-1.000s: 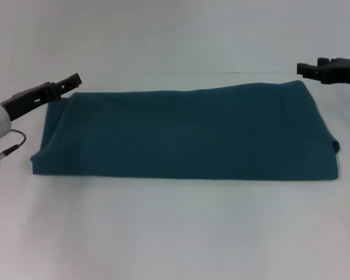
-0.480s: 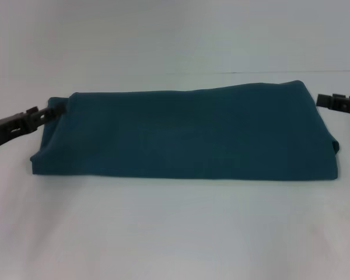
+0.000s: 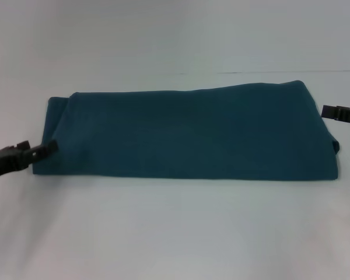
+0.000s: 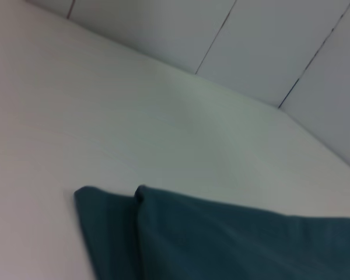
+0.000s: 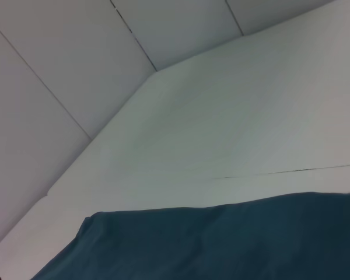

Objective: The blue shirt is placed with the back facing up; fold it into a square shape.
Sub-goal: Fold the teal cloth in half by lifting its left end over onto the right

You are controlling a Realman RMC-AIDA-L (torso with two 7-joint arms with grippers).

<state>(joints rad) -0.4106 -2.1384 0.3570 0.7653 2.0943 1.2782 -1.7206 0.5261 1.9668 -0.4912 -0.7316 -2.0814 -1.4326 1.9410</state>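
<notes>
The blue shirt lies folded into a long flat band across the white table, plain side up. It also shows in the left wrist view and in the right wrist view. My left gripper is at the band's left end, near its front corner, low by the table. My right gripper reaches in from the right edge, beside the band's right end. No lettering shows on the shirt.
The white table spreads around the shirt. A thin dark seam runs across the table behind the shirt. Panelled walls rise past the table's far edges.
Both grippers have come nearer to me along the shirt's ends, the left one from the back left corner to the front left corner. The shirt has not moved.
</notes>
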